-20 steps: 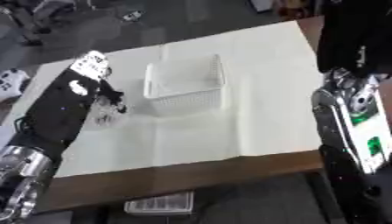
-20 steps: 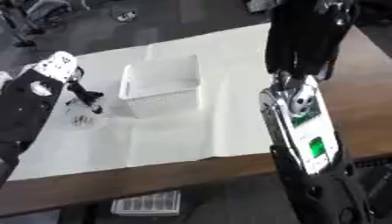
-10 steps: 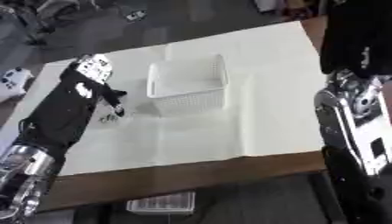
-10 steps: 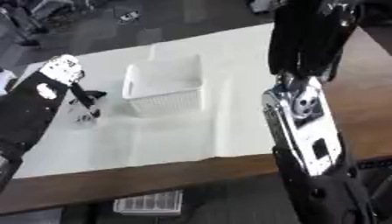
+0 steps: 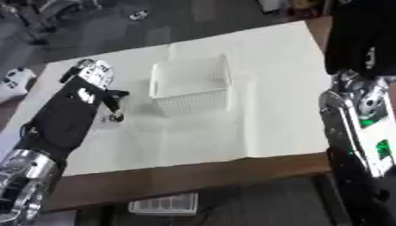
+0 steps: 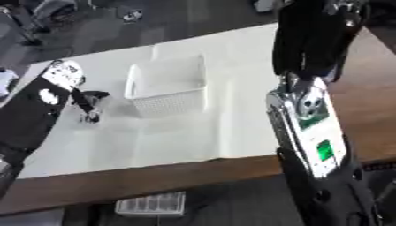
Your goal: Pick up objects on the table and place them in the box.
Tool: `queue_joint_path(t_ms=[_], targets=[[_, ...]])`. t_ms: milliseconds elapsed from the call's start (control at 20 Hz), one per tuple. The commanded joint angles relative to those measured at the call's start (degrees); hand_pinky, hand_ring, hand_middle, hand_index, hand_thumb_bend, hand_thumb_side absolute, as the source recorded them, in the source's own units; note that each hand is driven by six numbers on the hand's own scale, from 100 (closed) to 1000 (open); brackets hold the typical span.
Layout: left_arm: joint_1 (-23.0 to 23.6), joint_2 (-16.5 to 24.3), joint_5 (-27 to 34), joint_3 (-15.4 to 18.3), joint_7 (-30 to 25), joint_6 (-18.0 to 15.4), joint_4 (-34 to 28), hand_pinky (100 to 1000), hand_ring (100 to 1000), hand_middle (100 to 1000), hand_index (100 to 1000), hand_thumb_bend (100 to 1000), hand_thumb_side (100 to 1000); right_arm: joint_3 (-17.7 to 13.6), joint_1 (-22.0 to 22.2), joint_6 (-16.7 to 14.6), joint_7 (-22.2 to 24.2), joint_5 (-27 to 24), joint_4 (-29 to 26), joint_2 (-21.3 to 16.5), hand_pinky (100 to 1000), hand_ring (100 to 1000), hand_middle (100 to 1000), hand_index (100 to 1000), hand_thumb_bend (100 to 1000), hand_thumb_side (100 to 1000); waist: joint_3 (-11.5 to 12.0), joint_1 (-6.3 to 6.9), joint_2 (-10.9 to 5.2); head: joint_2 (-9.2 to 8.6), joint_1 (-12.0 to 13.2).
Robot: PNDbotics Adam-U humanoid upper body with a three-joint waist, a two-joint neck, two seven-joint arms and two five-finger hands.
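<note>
A white mesh box [image 5: 192, 86] stands on the cream cloth [image 5: 263, 110], left of centre. Just left of it my left hand [image 5: 91, 81] reaches in from the lower left. Its dark fingers [image 5: 113, 100] curl down onto a small pale and dark thing [image 5: 113, 117] lying on the cloth, which they mostly hide. My right arm rises at the right edge, silver with a green light [image 6: 309, 119]. Above it my black right hand [image 6: 313, 39] points up, apart from the box and holding nothing.
The cloth covers most of a brown table [image 5: 193, 178], whose front edge runs across the lower part of the view. A white grille-like item [image 5: 162, 204] lies on the floor below that edge. Dark floor with clutter lies beyond the far side.
My left hand has come down slightly nearer the cloth, its fingers staying over the small thing. The box and right arm have not moved; the picture shifted a little.
</note>
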Motion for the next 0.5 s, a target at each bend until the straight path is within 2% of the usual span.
queue_joint_path(t_ms=[50,300,500], targets=[[-0.77,0.48,-0.16,0.03,0.62,-0.49,-0.37,699,918,891,894,698,1000,-0.18,-1.27,-0.06,0.12,-0.02,-0.76,0.19,302,441,491,781,164,1000,0.15,-0.25,-0.92,0.03,0.57],[-0.78,0.0,0.03,-0.17,1.73,-1.14,-0.33,676,901,870,880,655,1000,-0.17,-1.35,-0.07,0.17,-0.02,-0.76,0.28,302,442,492,780,163,1000,0.04,-0.26,-0.87,0.01,0.63],[-0.71,-0.76,0.01,-0.53,2.51,-1.6,-0.19,675,904,872,884,680,1000,-0.13,-1.57,-0.16,0.28,-0.05,-0.76,0.57,304,443,492,780,158,1000,-0.25,-0.21,-0.78,-0.12,0.76]])
